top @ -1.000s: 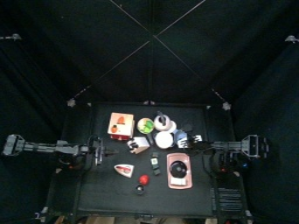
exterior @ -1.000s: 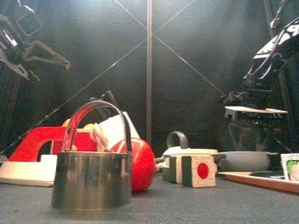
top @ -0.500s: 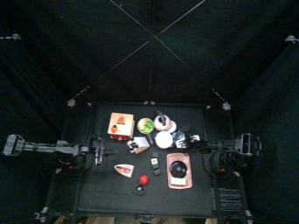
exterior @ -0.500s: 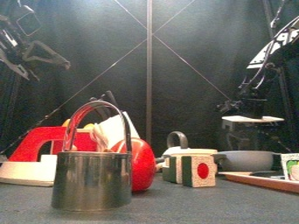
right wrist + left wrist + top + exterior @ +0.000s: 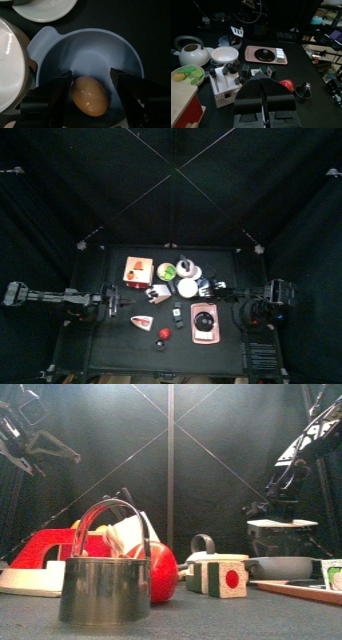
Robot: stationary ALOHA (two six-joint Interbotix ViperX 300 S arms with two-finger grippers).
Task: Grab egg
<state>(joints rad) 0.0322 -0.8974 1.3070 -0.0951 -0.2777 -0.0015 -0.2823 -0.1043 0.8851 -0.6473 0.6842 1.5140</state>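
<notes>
A tan egg [image 5: 90, 95] lies in a grey-blue bowl [image 5: 90, 47] with a small handle tab. My right gripper [image 5: 90, 75] is open and hangs straight over the bowl, with one jaw on each side of the egg and not touching it. In the front view the bowl [image 5: 281, 567] sits at the right with the right gripper [image 5: 282, 527] just above it, and the egg is hidden inside. In the top view the right gripper [image 5: 237, 299] is at the table's right side. My left gripper [image 5: 264, 95] is shut and rests at the left, holding nothing.
Close around the bowl are a white bowl [image 5: 10, 75] and a white dish [image 5: 43, 10]. A kettle [image 5: 189, 267], a white pan of green and yellow toy food, a red box with a wooden top [image 5: 135, 268], a pink tray [image 5: 203, 320] and a red apple [image 5: 163, 335] crowd the table's middle. A metal cup [image 5: 104, 579] stands at the front.
My right gripper has come down towards the grey-blue bowl, still open. The left arm has not moved.
</notes>
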